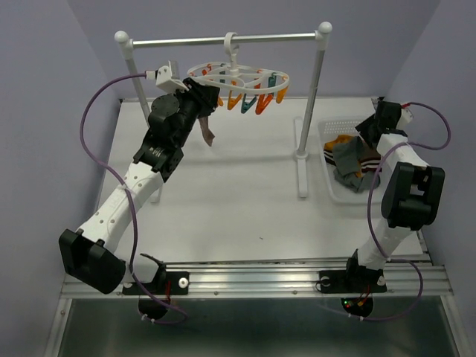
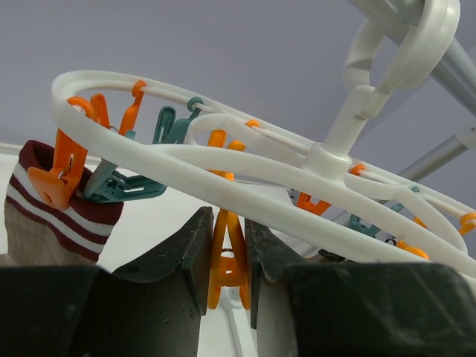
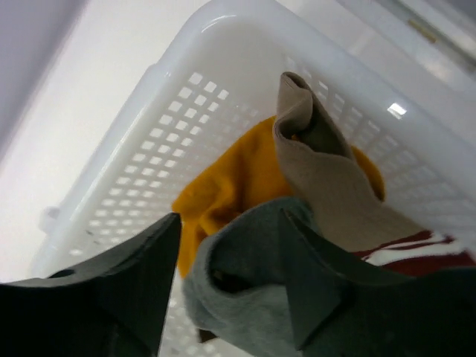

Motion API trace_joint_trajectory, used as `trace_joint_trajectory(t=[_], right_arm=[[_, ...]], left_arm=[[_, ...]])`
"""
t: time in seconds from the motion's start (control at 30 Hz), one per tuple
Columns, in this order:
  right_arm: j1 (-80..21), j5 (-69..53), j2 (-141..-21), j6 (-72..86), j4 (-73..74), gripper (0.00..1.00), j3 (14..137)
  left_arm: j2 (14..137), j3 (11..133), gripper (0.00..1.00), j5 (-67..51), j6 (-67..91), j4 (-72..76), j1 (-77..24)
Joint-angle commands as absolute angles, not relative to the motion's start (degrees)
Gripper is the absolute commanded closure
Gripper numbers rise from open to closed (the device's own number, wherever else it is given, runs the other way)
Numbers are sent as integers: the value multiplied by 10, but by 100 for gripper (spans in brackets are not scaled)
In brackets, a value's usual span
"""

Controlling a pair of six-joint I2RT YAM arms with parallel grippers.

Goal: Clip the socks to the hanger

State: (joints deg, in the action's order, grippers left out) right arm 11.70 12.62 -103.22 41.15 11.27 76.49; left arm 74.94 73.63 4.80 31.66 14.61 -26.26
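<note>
The white oval hanger (image 1: 239,74) hangs by its hook from the rack bar, with orange and teal clips under it. My left gripper (image 1: 206,101) is raised to its left side and is shut on an orange clip (image 2: 223,277) that hangs from the hanger ring (image 2: 223,160). A beige sock with maroon and white stripes (image 2: 44,223) hangs clipped just to the left, and shows in the top view (image 1: 207,134). My right gripper (image 3: 230,223) is open over the basket, its jaws either side of a grey sock (image 3: 253,297). A mustard sock (image 3: 238,178) and a beige sock (image 3: 327,171) lie behind the grey one.
The white two-post rack with a metal crossbar (image 1: 186,40) stands at the back; its right post and foot (image 1: 301,171) are beside the white perforated basket (image 1: 335,192) at the right, which holds several socks. The basket wall (image 3: 149,149) is close to my right fingers.
</note>
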Motion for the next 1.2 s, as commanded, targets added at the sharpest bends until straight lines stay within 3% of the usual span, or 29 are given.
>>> trace_joint_trajectory(t=[0.0, 0.07, 0.1, 0.2, 0.4, 0.6, 0.73, 0.87, 1.13, 1.17], right_arm=[[122, 99, -1026, 179, 112, 33, 802], [122, 5, -1010, -43, 130, 23, 802], [122, -107, -999, -169, 186, 0, 803], [122, -173, -980, -305, 262, 0, 813], [122, -158, -984, -527, 449, 0, 858], [116, -177, -927, -751, 480, 0, 839], [111, -207, -906, -809, 476, 0, 799], [111, -154, -910, -862, 472, 0, 753], [111, -169, -970, -916, 480, 12, 747], [111, -187, -982, -920, 467, 18, 757]], left_arm=[[724, 733, 100, 68, 314, 167, -263], [723, 735, 100, 71, 308, 159, -263], [722, 733, 100, 74, 308, 157, -264], [718, 730, 100, 76, 303, 158, -263], [726, 734, 100, 67, 290, 149, -263], [748, 752, 100, 64, 292, 145, -265], [760, 758, 100, 69, 285, 148, -264], [771, 764, 100, 63, 276, 156, -265], [785, 746, 100, 77, 279, 176, -270], [787, 744, 100, 76, 283, 183, -272]])
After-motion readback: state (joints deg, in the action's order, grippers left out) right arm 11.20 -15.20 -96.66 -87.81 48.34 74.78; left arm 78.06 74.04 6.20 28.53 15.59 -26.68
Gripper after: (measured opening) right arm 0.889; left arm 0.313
